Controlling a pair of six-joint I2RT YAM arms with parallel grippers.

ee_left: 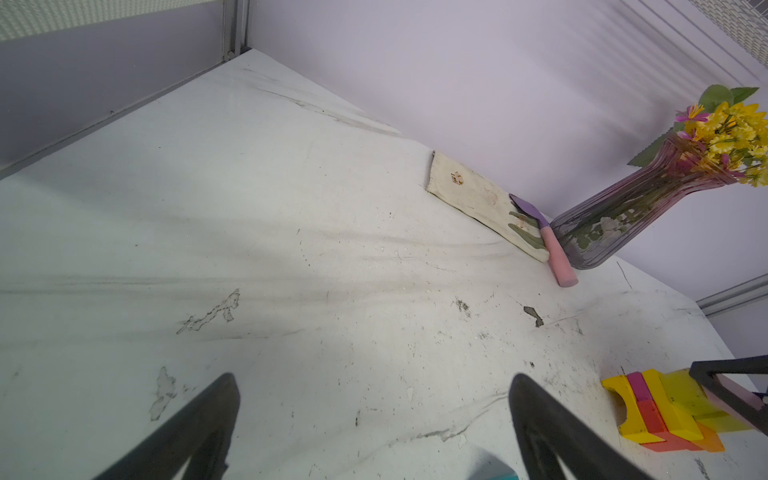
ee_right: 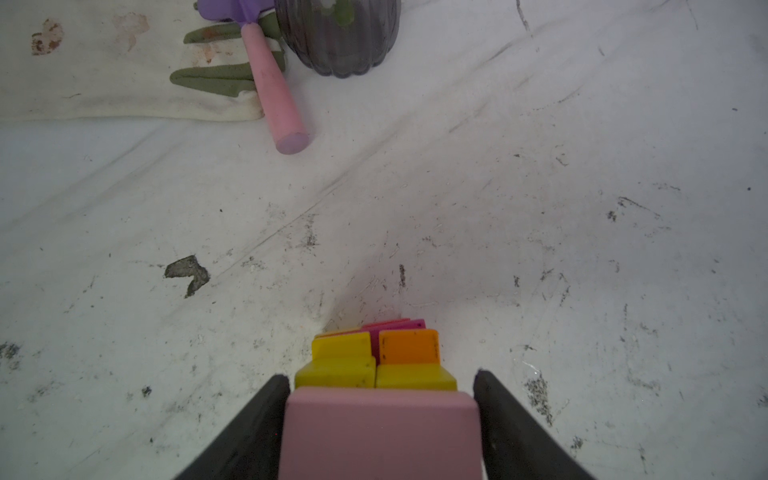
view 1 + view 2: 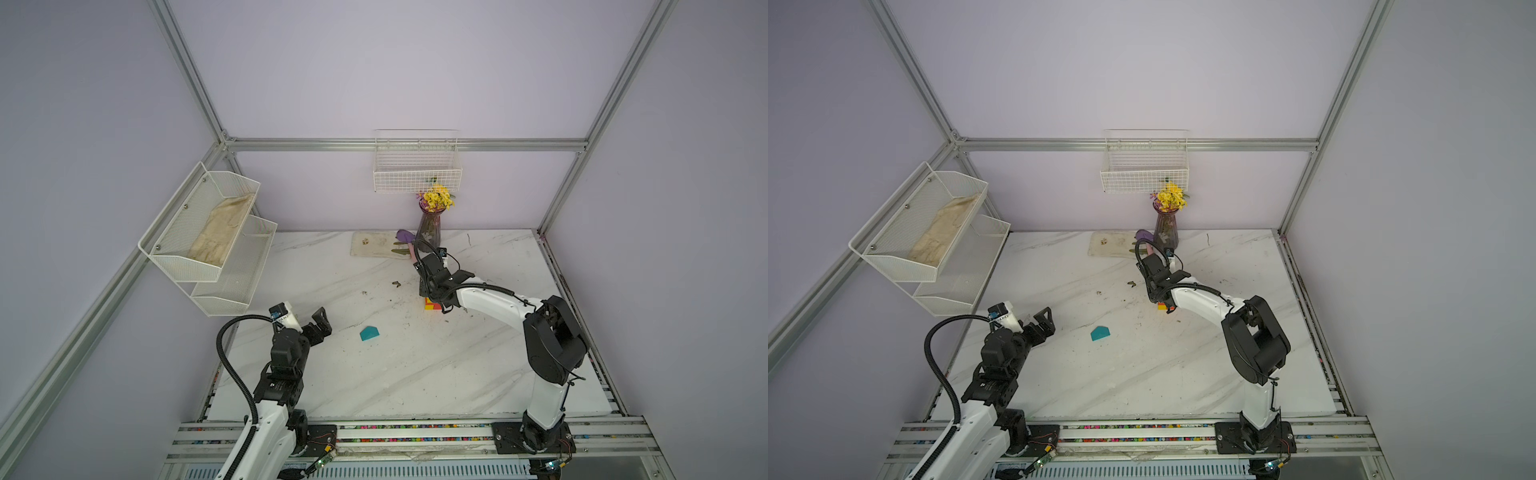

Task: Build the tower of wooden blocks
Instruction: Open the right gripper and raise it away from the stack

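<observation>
Left wrist view: left gripper (image 1: 374, 384) is hanging wide open, empty. Teal roof piece (image 3: 369, 333) is lying loose, well apart from the tower (image 1: 665, 411). Right gripper (image 2: 382, 376) is straddling the pink block (image 2: 380, 428) atop it, seemingly placing; gripping or released, cannot tell. Next: lifting straight up, nudging nothing.

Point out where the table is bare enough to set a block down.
Bare: the wide front stretch of the table between the two arm bases, nearer than the teal block; also the far left corner, left of the cloth. Crowded: the back middle, where cloth, trowel, vase and the tower under the right claw cluster.
</observation>
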